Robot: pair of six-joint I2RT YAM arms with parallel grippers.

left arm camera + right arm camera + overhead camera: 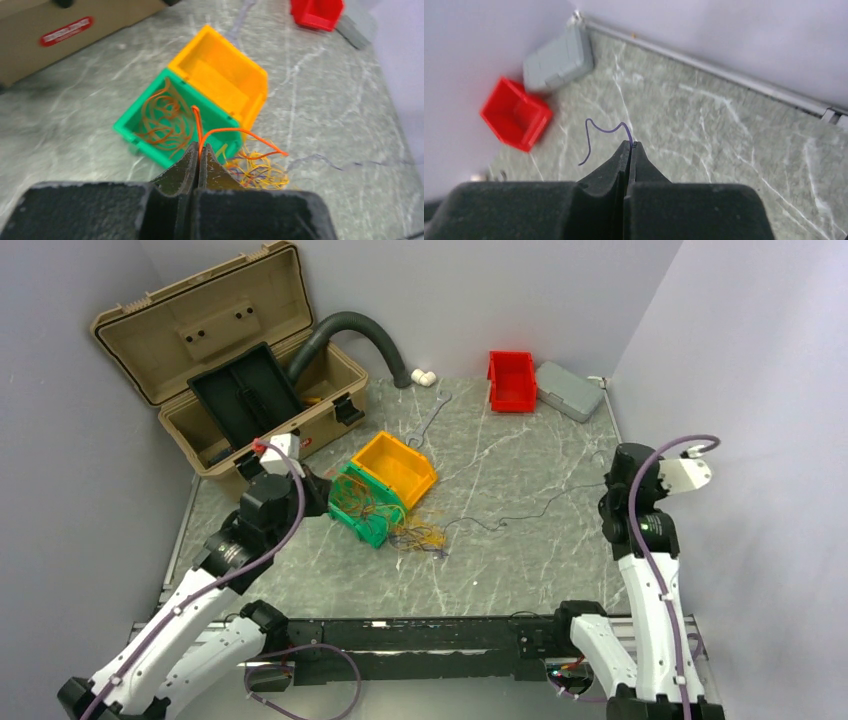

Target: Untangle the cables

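The cables [420, 537] are a small bunch of yellow, orange and dark thin wires on the table beside a green bin [365, 530]. More orange wires [165, 120] lie inside the green bin [145, 142]. My left gripper [200, 147] is shut on one orange wire [235, 131] that arcs over the bin's wall toward the bunch [260, 170]. In the top view the left gripper [332, 497] sits at the bin's left side. My right gripper [630, 145] is shut on a thin purple wire [599, 129], held above the table at the right [612, 480].
An empty yellow bin [395, 468] touches the green one. A red bin [512, 380] and a grey box [568, 390] stand at the back right. An open tan toolbox [230, 370] with a ribbed hose [360, 330] stands back left. A wrench [430, 420] lies mid-table.
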